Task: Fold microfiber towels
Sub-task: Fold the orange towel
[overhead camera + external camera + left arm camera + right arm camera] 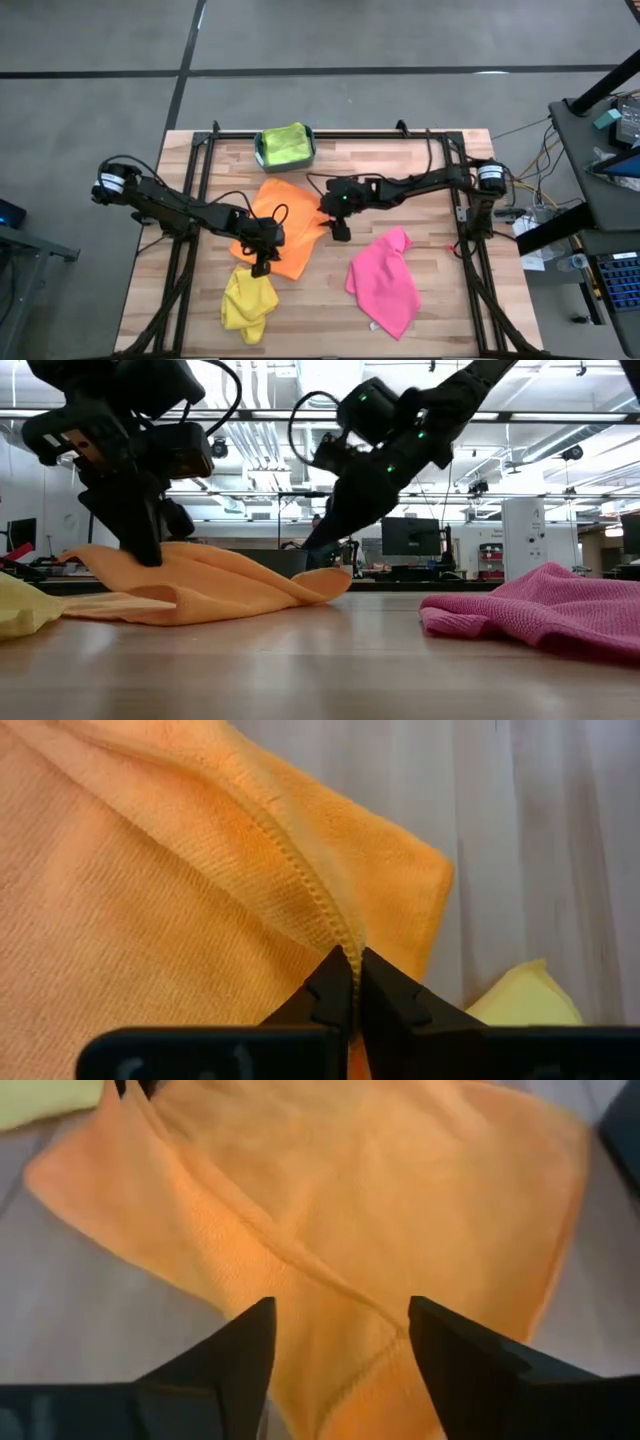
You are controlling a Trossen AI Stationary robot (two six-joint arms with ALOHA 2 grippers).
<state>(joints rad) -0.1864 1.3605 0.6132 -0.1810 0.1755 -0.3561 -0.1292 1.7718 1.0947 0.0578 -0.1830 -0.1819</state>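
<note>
high view, overhead: four towels are visible, one of each colour. nearest the front edge of the table (320, 320) lie the crumpled yellow towel (248, 303) at front left and the pink towel (384, 282) at front right, well apart from each other. behind them, at table centre, lies the orange towel (287, 222), partly folded, its front corner just beside the yellow towel. farthest back, at the rear edge, stands one teal bin (262, 152); it holds the lime green towel (285, 145), folded flat and filling it.

left gripper (262, 262): clenched on the front corner of the orange towel; in the left wrist view the two fingers (335, 992) meet on the stitched hem of the orange towel (180, 910), with a corner of the yellow towel (520, 1005) beyond.

right gripper (339, 230): released, at the right edge of the orange towel; in the right wrist view its fingers (235, 1355) stand wide apart over the cloth, holding nothing.

low view: the orange towel (210, 585) lies in low folds between the two grippers, the pink towel (540, 610) to the right.
</note>
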